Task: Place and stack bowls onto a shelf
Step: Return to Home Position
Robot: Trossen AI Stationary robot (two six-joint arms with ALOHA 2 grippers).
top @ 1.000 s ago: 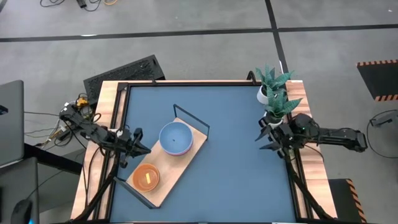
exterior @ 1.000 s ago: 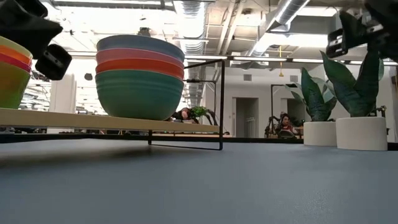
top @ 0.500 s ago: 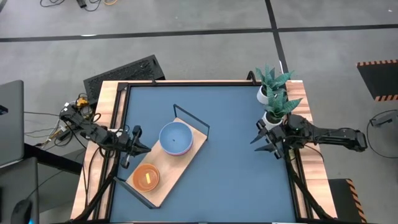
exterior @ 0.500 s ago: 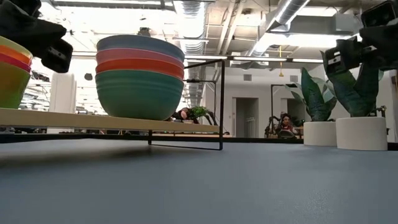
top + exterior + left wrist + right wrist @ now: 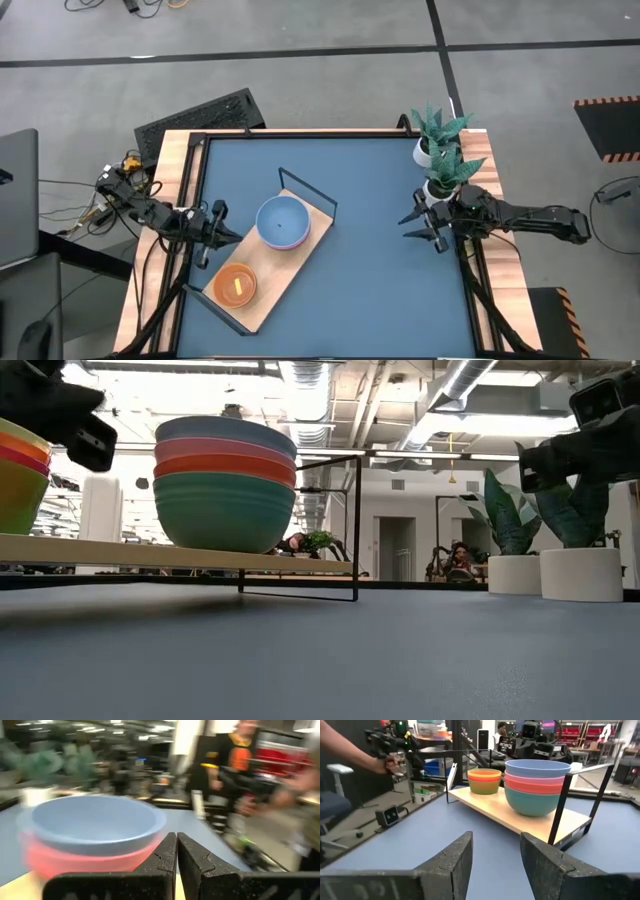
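over the last second the right gripper [image 5: 496,842] has slid a little way in from the worktop's [image 5: 380,290] right edge and levelled out, while the left gripper [image 5: 176,839] has risen a touch near the left edge, just beside the shelf [image 5: 278,268]. nothing on the shelf has moved. we read this as both arms pulling clear with the stacking finished, not as a new reach

the right fingers stand apart and grasp nothing; the left fingers are pressed together with nothing between them

the bowls sit in two stacks on the shelf, which lies slantwise in the worktop's left half. the big stack [image 5: 225,480], teal at the bottom, then red, pink and pale blue on top, is at the end nearer the worktop's middle. the small stack [image 5: 236,284], orange on top, is at the end toward the near left corner. we see no bowl loose on the worktop

two potted plants [image 5: 432,150] stand by the right edge close beside the right arm, the one thing we judge it could brush. people show in the room beyond, well off the worktop
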